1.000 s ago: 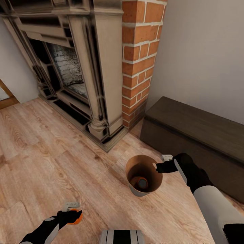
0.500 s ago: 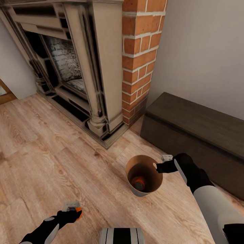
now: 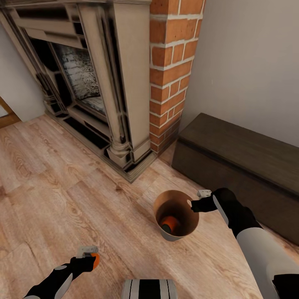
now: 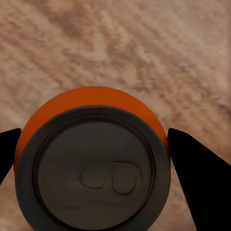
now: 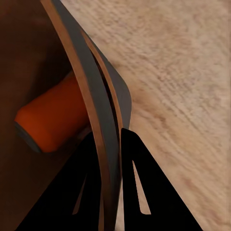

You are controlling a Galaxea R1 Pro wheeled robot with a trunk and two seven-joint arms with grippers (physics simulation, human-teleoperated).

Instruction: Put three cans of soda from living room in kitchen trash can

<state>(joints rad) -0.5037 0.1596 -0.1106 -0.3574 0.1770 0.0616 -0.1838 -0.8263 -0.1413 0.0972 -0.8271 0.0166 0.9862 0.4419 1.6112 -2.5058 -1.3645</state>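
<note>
The tash can, a tan-lined tapered bin, hangs just above the wood floor in the living room. My right gripper is shut on its rim; in the right wrist view its fingers clamp the bin wall. One orange can of soda lies on its side in the bottom of the bin, the same can of soda showing in the right wrist view. My left gripper is shut on a second orange can of soda low at the left. The left wrist view looks down on that can's grey top between the two fingers.
An ornate dark fireplace and a red brick chimney stand ahead. A long dark wooden chest runs along the wall at the right, close behind my right arm. Light plank floor spreads to the left. My base shows at the bottom edge.
The view first shifted slightly with the camera. The can inside the bin has rolled a little. My left gripper with its can has stayed at about the same height, and the right gripper keeps its hold on the rim.
</note>
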